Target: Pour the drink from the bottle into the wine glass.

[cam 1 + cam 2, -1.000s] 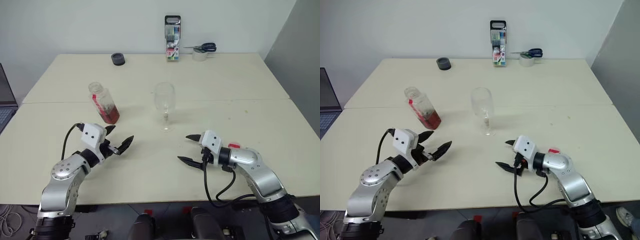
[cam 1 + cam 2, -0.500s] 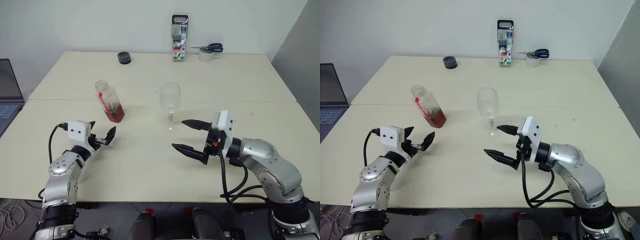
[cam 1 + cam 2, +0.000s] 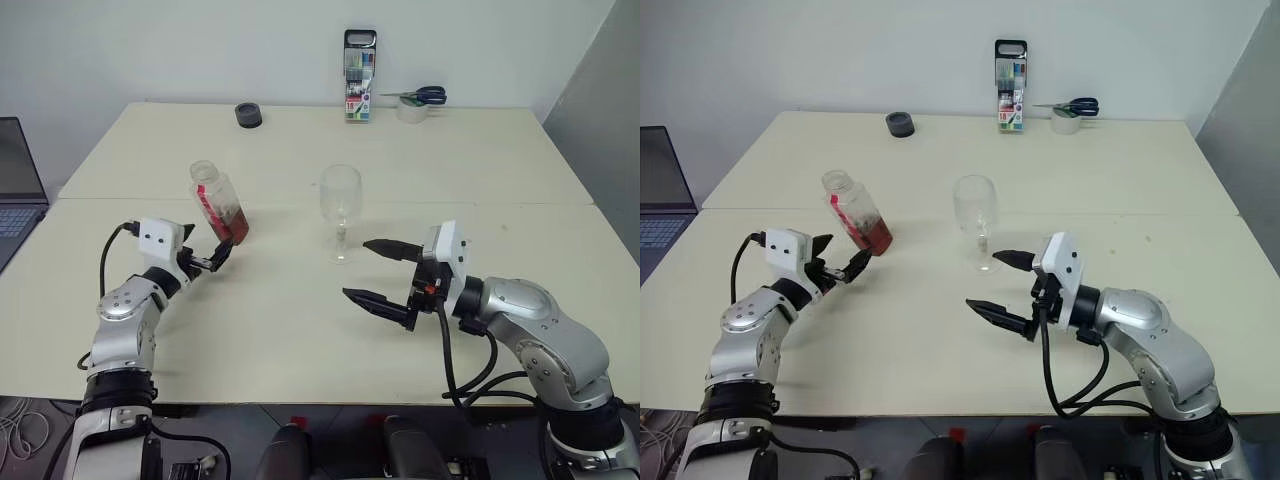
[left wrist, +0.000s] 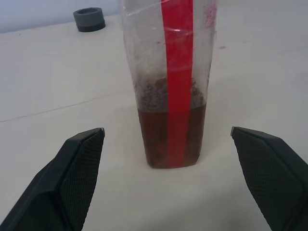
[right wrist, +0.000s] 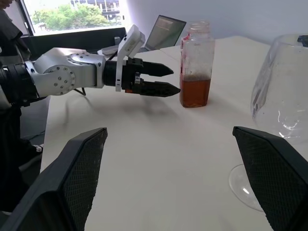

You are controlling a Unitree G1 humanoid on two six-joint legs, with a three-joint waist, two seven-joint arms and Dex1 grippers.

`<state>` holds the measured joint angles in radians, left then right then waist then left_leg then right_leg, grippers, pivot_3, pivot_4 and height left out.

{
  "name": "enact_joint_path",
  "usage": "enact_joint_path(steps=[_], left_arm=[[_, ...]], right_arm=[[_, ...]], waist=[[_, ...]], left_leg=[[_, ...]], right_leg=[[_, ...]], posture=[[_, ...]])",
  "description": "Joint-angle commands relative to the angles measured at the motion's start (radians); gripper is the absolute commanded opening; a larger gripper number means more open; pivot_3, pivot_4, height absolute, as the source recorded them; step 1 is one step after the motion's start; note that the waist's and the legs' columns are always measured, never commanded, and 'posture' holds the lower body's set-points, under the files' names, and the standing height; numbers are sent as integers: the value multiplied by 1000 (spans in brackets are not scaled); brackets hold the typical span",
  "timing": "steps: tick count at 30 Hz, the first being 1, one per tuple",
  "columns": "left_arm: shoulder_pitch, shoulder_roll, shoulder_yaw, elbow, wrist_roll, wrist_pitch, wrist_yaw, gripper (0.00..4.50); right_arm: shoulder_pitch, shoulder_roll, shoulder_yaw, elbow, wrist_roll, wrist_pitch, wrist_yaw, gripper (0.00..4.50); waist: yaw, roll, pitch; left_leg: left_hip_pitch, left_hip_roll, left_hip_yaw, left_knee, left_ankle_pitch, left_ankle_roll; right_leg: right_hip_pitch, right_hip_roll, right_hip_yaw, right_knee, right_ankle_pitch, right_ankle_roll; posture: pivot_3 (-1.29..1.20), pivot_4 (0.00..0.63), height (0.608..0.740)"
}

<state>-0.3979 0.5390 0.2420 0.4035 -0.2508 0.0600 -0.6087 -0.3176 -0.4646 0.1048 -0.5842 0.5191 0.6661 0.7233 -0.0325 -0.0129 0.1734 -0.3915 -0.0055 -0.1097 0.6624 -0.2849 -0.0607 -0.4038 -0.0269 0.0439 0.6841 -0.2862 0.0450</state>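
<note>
A wide, pale cream table spreads under both of the robot's arms. Near its middle stands the wine glass, upright on its round foot, clear and with no drink in it. To the robot's left of the glass, well apart from it, stands the bottle, uncapped and upright, with a red strip down its side. The drink, a reddish-brown liquid, fills roughly its lower third.

The left gripper is held level just in front of the bottle, its two black fingers spread wide. From the left wrist view the bottle sits centred between those fingers but beyond their tips, not touched. The right gripper hovers near the glass on the robot's right side, jaws also spread wide and holding nothing.

At the far edge of the table sit a dark round cap, an upright pack of pens and a roll of tape with scissors.

The step in hand appears to be the reach for the bottle; no pouring has begun. The next move likely calls for the left gripper to slide forward until its fingers flank the bottle's body, then close firmly enough to lift without tipping the open neck.
</note>
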Motion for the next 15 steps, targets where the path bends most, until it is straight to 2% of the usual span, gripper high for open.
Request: enact_joint_path(steps=[1, 15], left_arm=[[-43, 15, -3, 13, 11, -23, -5, 4500], [-200, -4, -33, 150, 53, -56, 21, 4500]], right_arm=[[-25, -7, -3, -38, 26, 5, -7, 4458], [-47, 1, 1, -18, 28, -5, -14, 4458]], waist=[[0, 0, 0], [0, 0, 0]], left_leg=[[0, 0, 0, 0, 0, 0], [-1, 0, -1, 0, 0, 0]], right_leg=[[0, 0, 0, 0, 0, 0], [0, 0, -1, 0, 0, 0]], posture=[[0, 150, 740], [0, 150, 740]])
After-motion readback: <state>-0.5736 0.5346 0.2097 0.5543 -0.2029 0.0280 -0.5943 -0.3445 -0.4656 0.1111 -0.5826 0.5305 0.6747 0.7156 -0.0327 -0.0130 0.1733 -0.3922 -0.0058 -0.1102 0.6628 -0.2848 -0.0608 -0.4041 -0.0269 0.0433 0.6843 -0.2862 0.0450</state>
